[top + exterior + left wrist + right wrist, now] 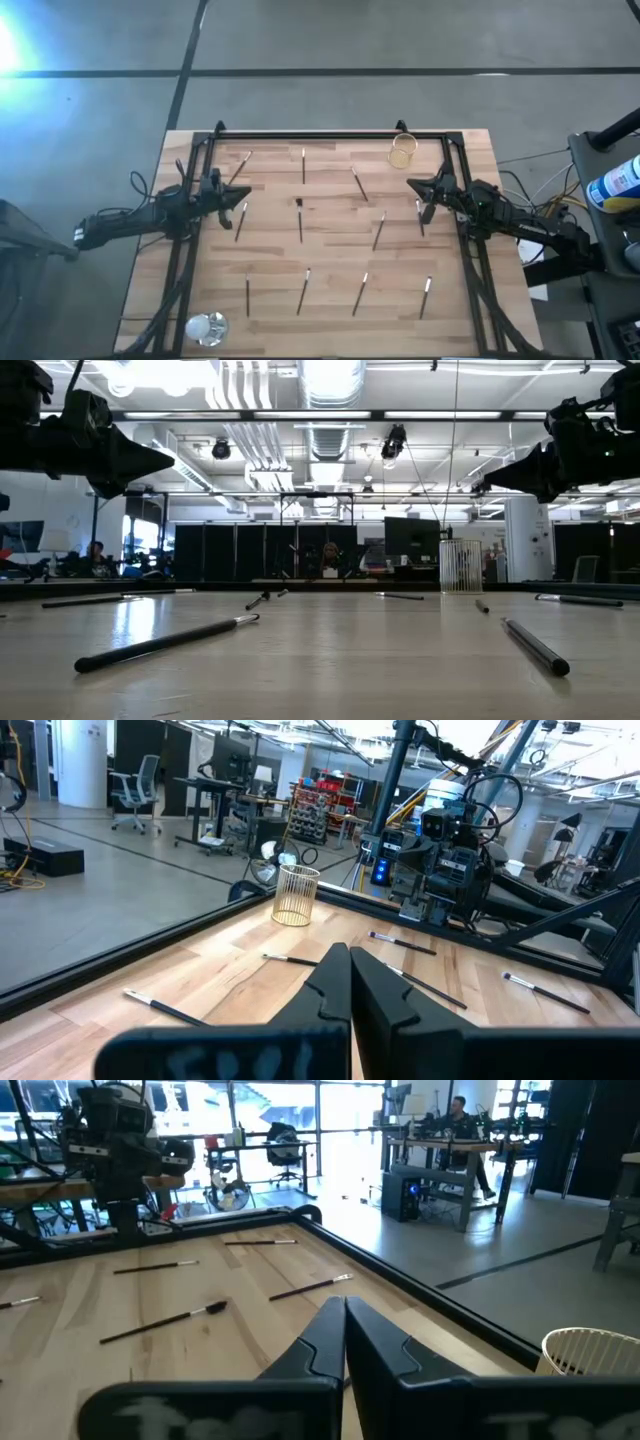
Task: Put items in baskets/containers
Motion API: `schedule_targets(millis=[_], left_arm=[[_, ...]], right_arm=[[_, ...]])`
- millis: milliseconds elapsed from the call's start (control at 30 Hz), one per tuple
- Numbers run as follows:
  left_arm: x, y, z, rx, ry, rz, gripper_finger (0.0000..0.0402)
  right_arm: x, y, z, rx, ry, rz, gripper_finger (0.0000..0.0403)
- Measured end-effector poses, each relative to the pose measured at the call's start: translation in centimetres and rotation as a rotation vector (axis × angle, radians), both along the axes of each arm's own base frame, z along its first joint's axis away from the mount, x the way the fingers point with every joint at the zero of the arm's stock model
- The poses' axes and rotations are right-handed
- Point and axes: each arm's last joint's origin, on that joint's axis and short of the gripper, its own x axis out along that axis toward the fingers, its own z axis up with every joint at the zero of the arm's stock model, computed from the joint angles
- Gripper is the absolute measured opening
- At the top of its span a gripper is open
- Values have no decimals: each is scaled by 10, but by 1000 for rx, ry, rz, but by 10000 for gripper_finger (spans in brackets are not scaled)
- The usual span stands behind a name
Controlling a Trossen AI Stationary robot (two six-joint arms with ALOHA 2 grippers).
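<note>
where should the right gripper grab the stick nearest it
Take that stick at mid-shaft, coming straight down from above. It lies flat on the table, thin, clear of other sticks, so the right gripper, now shut, should probably open and straddle it across its width.

Bright ceiling strip lights (330, 380) wash the room, and from table height they blow out white and throw a sheen across the wooden table (330, 660), leaving both arms as dark silhouettes. From above, a hard glare burns the floor at the far left corner (15, 40). Each wrist camera's own fingers sit soft and out of focus up close, and daylight floods the windows (250, 1110).
</note>
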Motion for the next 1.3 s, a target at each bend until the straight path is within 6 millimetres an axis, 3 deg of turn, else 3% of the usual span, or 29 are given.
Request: schedule_targets(millis=[900, 1067, 1300], left_arm=[[0, 0, 0, 0, 0, 0, 0], [0, 0, 0, 0, 0, 0, 0], [0, 0, 0, 0, 0, 0, 0]], right_arm=[[0, 0, 4, -11, -41, 0, 8], [-1, 0, 16, -51, -160, 0, 9], [-9, 4, 46, -145, -457, 25, 8]])
